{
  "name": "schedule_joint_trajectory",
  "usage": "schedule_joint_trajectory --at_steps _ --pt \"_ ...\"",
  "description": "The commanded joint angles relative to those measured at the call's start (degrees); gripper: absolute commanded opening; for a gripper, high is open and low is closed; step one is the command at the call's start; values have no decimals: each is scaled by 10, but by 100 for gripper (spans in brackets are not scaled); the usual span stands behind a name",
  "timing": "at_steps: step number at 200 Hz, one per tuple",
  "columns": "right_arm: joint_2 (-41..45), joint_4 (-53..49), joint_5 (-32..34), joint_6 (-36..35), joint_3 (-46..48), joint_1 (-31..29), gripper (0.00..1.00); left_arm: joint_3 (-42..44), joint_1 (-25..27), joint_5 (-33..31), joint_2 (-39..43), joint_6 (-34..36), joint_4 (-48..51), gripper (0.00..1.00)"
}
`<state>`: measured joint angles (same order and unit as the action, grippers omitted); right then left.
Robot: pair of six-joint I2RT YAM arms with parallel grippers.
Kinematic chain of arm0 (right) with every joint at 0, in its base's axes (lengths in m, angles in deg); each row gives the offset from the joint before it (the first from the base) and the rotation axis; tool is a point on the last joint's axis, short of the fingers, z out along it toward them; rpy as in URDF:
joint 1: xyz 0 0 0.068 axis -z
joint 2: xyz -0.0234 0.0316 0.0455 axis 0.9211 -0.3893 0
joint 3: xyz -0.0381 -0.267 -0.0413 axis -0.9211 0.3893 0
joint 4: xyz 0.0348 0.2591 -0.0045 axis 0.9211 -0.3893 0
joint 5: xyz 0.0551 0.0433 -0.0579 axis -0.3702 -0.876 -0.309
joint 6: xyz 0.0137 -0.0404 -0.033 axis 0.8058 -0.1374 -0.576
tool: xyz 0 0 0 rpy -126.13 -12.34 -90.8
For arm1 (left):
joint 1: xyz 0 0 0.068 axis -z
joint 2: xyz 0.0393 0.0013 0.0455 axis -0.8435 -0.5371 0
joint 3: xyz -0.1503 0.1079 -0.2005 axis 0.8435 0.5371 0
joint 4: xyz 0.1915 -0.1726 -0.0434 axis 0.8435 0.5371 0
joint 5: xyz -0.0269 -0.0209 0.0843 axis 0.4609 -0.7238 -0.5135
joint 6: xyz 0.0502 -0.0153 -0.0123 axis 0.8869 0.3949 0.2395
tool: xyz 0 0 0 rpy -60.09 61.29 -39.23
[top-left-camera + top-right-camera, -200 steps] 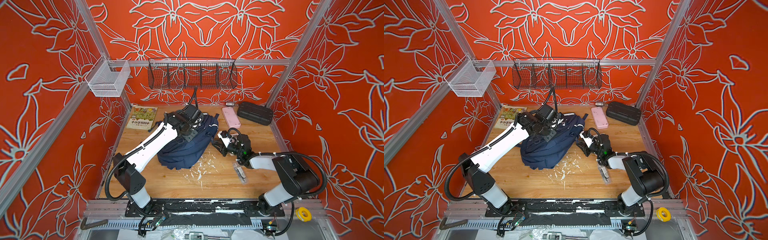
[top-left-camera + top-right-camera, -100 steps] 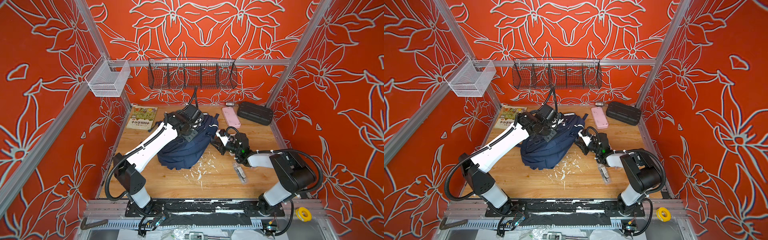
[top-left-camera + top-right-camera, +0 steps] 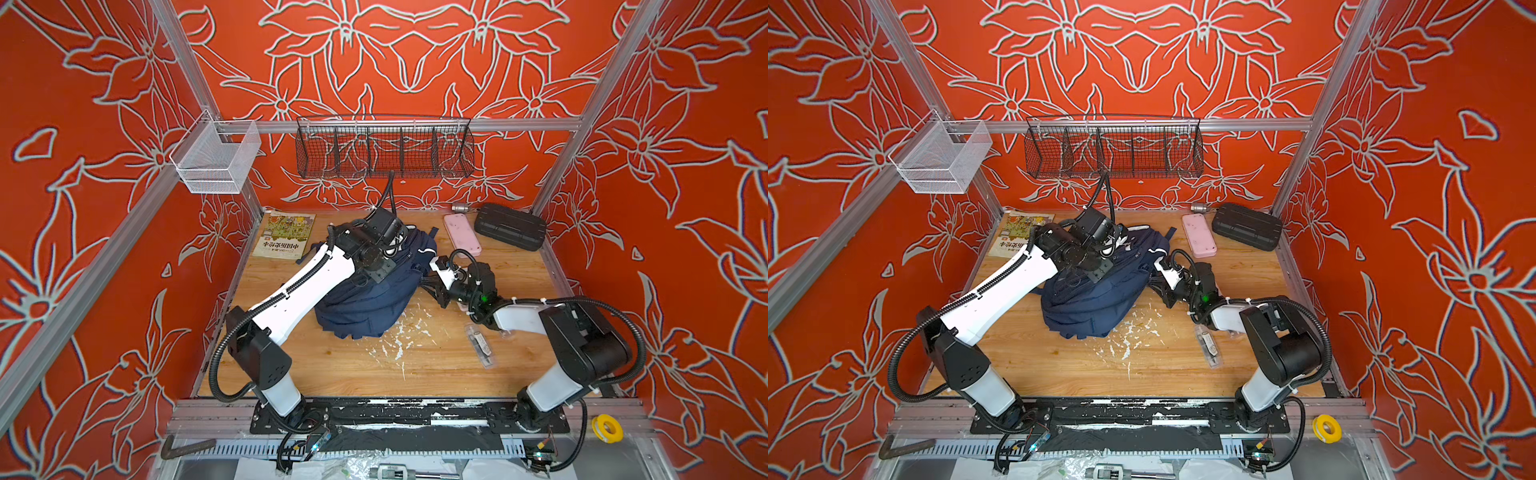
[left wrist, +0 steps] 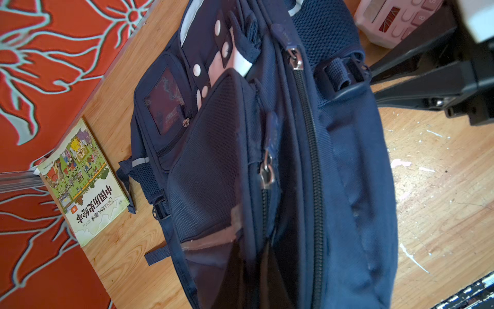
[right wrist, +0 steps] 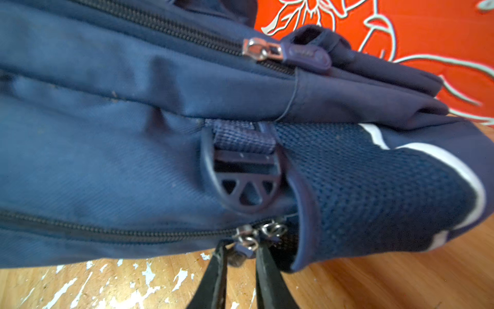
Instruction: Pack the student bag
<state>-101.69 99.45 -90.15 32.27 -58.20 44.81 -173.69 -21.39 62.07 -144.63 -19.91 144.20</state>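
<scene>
bag [image 3: 365, 303] mid bench [image 3: 436, 365], nearer back edge, long axis back-right to front-left | right gripper [image 5: 240, 254] against its right side, nearer arm, pinched narrow on zip pull [image 5: 244, 239], track likely runs front-left | left gripper [image 3: 374, 272] on top, closed, on what unclear

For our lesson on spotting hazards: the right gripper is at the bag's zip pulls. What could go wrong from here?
1. Two zip pulls sit together at the right gripper; it may pinch the wrong one or slip off.
2. The bag is soft and slumped; a tug may drag it instead of opening the zip.
3. A clear packet lies beside the right arm; a swing might sweep it away.
</scene>
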Motion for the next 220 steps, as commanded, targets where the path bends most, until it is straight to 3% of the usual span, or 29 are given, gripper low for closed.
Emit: schedule_joint_trajectory --at_steps 1,115,160,220 --pt "-3 2 -15 3 10 -6 23 -32 6 -1 33 11 -43 0" --pt "11 36 25 14 35 -6 15 -27 6 -8 39 13 -43 0" --pt "55 -18 26 -28 50 -9 12 -19 6 2 50 12 -50 0" --pt "38 -2 37 -38 38 -11 19 -11 5 21 60 11 -56 0"
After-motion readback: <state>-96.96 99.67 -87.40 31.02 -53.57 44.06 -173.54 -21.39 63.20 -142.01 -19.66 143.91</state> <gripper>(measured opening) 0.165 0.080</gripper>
